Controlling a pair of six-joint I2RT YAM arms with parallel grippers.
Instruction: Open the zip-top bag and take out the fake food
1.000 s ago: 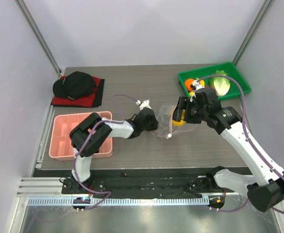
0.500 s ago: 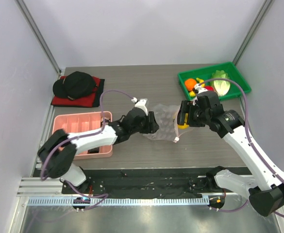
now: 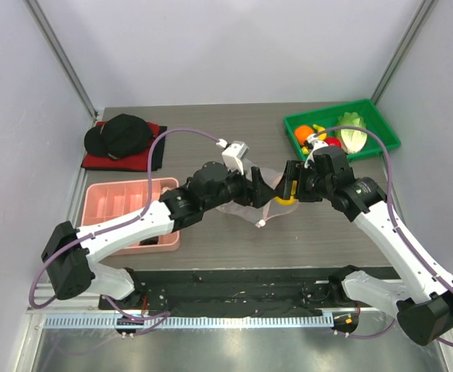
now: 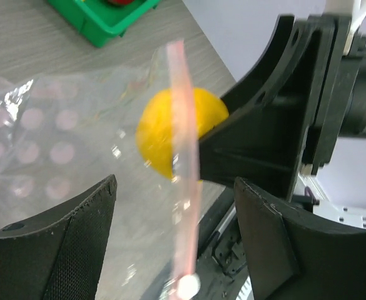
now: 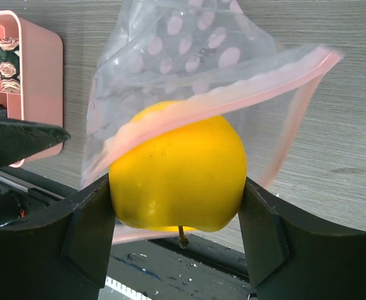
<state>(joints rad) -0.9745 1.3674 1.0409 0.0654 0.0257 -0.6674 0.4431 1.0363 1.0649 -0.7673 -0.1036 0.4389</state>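
Observation:
The zip-top bag (image 3: 241, 203) hangs open and crumpled between both arms, its pink strip (image 4: 183, 156) and white slider (image 4: 188, 285) blurred. A yellow piece (image 5: 176, 172) of the fake food sits at the bag's mouth, the strip draped over its top. My right gripper (image 5: 176, 200) is shut on that piece (image 3: 286, 198). My left gripper (image 4: 173, 237) stands open; the strip passes between its jaws, touching neither. An orange (image 3: 304, 133), a red fruit (image 3: 333, 142) and a cabbage (image 3: 353, 136) lie in the green tray (image 3: 292, 122).
A pink compartment tray (image 3: 94, 232) with small dark items sits at the left front. A black cap (image 3: 121, 136) on a red cloth lies at the back left. The two grippers (image 3: 276, 188) nearly meet at the table's middle.
My left gripper opened and let go of the bag while its arm stretched rightward toward the right gripper. The bag and slider shifted slightly; the right gripper kept its hold on the yellow piece of fake food.

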